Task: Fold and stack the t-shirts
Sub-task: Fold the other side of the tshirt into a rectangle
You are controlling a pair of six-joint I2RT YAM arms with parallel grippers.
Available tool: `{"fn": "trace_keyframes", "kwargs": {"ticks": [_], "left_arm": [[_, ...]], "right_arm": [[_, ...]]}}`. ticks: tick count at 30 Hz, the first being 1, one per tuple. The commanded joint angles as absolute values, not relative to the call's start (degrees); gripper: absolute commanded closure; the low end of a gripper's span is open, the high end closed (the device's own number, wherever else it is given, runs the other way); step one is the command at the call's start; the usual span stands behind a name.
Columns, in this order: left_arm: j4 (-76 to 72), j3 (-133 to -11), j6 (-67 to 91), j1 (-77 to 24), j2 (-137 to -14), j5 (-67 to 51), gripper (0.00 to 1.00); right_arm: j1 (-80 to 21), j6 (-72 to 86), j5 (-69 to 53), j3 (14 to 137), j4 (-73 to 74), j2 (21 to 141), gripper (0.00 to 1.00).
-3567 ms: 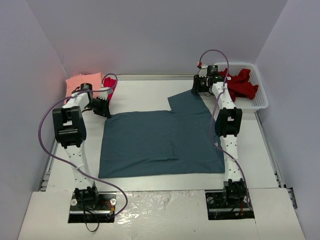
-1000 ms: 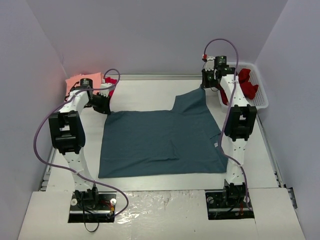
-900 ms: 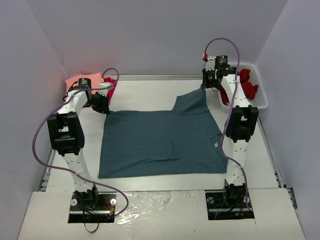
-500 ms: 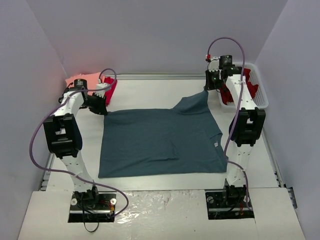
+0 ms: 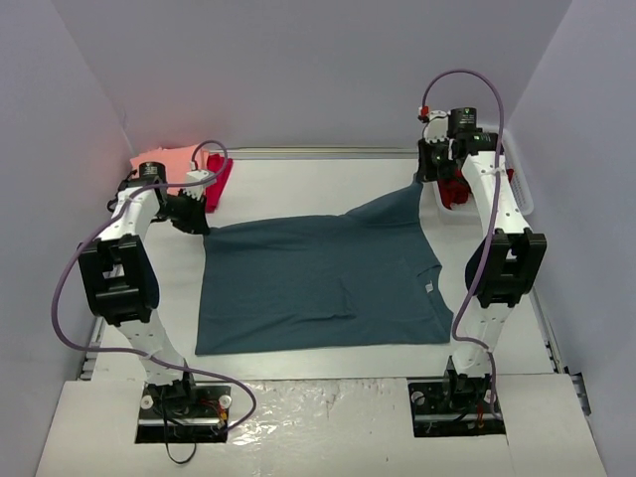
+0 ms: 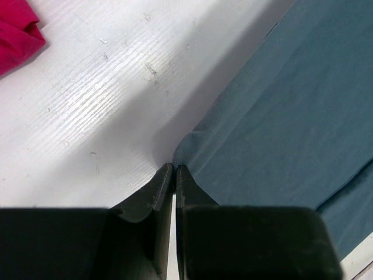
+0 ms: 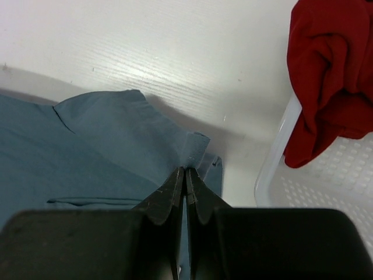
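The large slate-blue t-shirt [image 5: 318, 278] lies spread on the table. My left gripper [image 5: 199, 219] is shut on its far left corner [image 6: 186, 146], a little above the table. My right gripper [image 5: 425, 174] is shut on its far right sleeve edge [image 7: 195, 149] and holds that part lifted, so the cloth slopes up toward it. The salmon-pink shirt [image 5: 164, 157] and the crimson shirt [image 5: 219, 177] lie at the far left; the crimson one also shows in the left wrist view [image 6: 14, 35]. The dark red shirt [image 7: 326, 76] hangs in the white basket [image 7: 274, 157].
The white lattice basket [image 5: 517, 194] stands at the far right, partly behind my right arm. Purple cables loop from both arms. Grey walls close in on three sides. The table's front edge runs near the arm bases.
My right gripper has moved right and up with the blue sleeve, pulling the shirt's far right part off the table. My left gripper has moved up, holding the far left corner.
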State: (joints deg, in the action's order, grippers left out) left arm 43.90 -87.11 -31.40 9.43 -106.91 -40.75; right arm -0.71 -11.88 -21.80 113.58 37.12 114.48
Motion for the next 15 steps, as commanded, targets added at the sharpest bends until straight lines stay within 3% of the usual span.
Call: {"fn": "trace_keyframes", "kwargs": {"ticks": [1,15], "left_arm": [[45.7,-86.6,-33.9,10.4,-102.7,-42.4,0.98],[48.7,-82.0,-38.9,11.0,-98.2,-44.3,0.98]], "right_arm": [[-0.4,-13.1,-21.2,111.4,40.3,109.4,1.00],[-0.4,-16.2,-20.1,101.9,43.7,99.9,1.00]]}}
